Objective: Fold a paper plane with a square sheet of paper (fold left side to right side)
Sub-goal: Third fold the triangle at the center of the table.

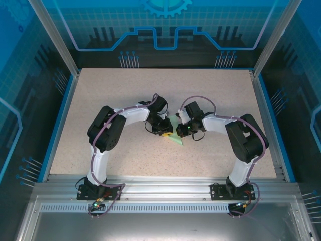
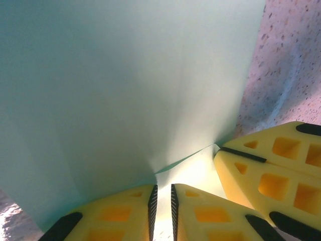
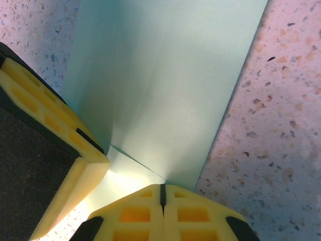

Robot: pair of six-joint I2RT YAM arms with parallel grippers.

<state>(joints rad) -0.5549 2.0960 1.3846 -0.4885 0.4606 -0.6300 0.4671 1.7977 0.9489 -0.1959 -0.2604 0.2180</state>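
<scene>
The pale mint-green sheet of paper (image 1: 176, 136) lies at the table's centre between both grippers, one layer raised off the surface. In the left wrist view the paper (image 2: 125, 90) rises as a wall in front of my left gripper (image 2: 163, 193), whose yellow fingers stand a narrow gap apart at the flap's lower edge. My right gripper (image 3: 162, 190) is shut on the paper's (image 3: 170, 85) edge, pads pressed together. The right gripper's fingers (image 2: 266, 170) sit close beside the left one. The left gripper's fingers (image 3: 50, 115) touch the sheet's left side.
The speckled beige table (image 1: 125, 90) has free room all around the arms. Blue rails and clear enclosure walls (image 1: 60, 105) border it. The two wrists (image 1: 159, 120) nearly touch at the centre.
</scene>
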